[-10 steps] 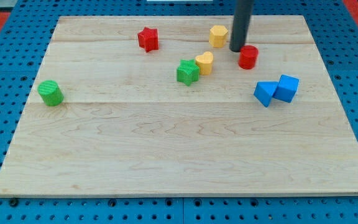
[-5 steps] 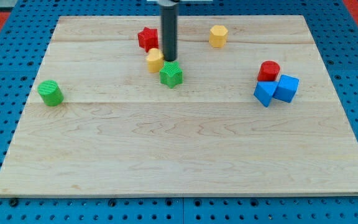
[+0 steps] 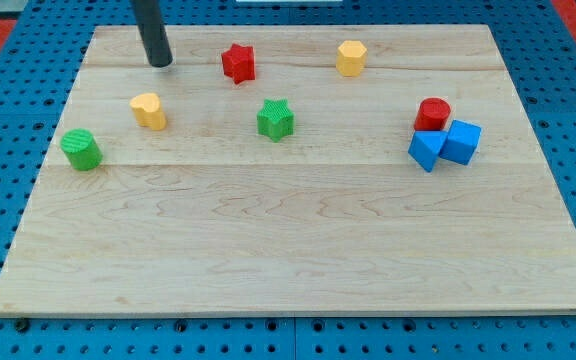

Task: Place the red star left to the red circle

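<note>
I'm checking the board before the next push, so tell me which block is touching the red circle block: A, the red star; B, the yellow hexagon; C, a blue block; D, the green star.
C: the red circle block sits against the two blue blocks at the view's right, with the other blocks well apart from it.

Only a short stretch of the arm shows: a straight, round rod, dark charcoal to near black, smooth and plain, of even thickness all along. A faint paler sheen runs down one side of it, as on matt plastic or painted metal. My tip point(image 3: 161, 64) is cut blunt and flat, the same dark colour. The rod's upper part leaves the view's top edge.
</note>
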`<state>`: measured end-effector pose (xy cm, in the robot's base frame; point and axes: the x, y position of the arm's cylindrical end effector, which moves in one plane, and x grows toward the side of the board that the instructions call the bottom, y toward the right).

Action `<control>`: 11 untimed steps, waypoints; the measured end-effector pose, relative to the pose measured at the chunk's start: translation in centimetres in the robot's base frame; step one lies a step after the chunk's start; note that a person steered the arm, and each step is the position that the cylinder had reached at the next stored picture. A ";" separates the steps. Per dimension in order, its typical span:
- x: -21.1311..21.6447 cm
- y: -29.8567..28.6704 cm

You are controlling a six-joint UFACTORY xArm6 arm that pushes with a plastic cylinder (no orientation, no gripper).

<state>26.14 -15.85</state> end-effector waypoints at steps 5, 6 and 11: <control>5.3 28.1; 4.6 29.3; 5.0 28.1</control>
